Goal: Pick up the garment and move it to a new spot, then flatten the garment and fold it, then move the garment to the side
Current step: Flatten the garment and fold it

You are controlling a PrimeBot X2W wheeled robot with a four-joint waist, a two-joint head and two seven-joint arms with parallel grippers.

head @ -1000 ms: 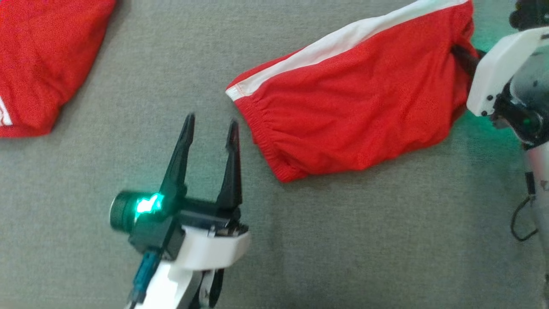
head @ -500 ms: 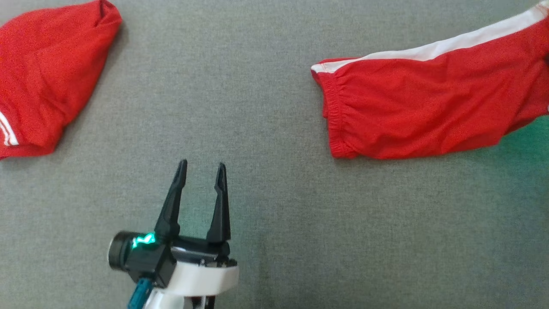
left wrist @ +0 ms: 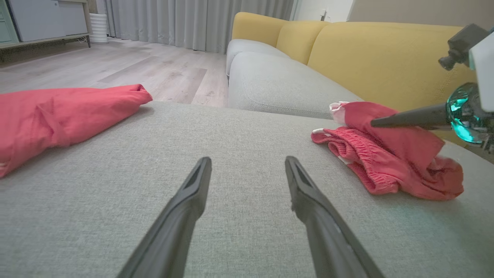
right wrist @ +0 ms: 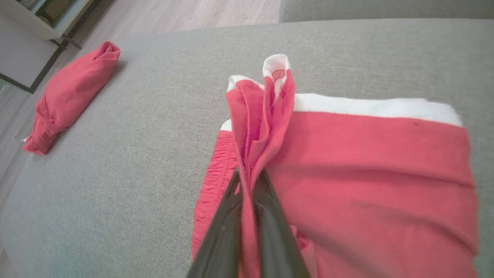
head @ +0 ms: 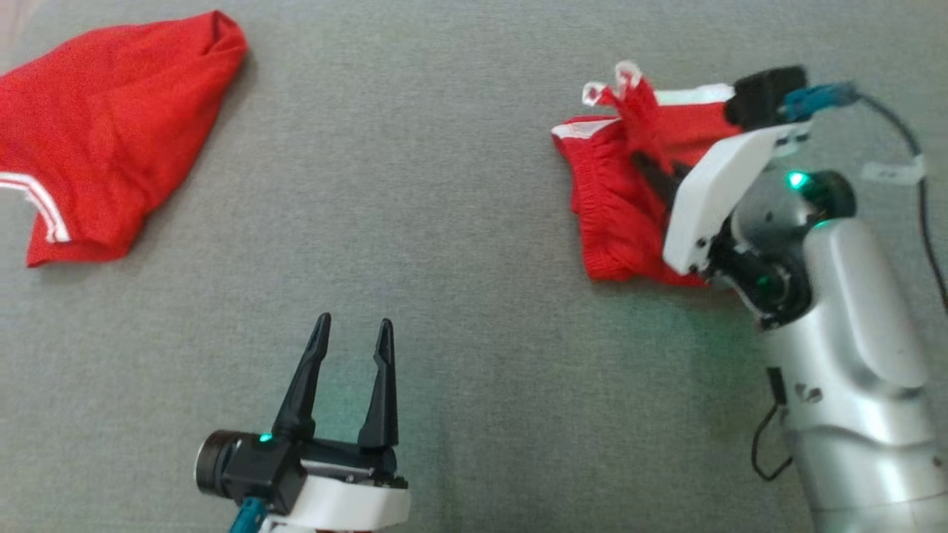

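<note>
Shorts lay spread flat a moment ago. Now the right pincer, clamped on a bunch of fabric, has pulled one end over the waistband, looks like a fold, on the grey cushion. Left pincer hangs open, well clear.

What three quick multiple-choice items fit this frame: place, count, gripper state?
1. In the head view, where is the unheld red garment? A) upper left B) lower right C) bottom centre
2. How many red garments lie on the grey cushion? A) one B) two C) three
3. The right gripper is: A) open B) shut on the red shorts C) shut on nothing
Key: 1 A, upper left of that view; 2 B, one at each side; 3 B, a red fold pinched between its fingers.
</note>
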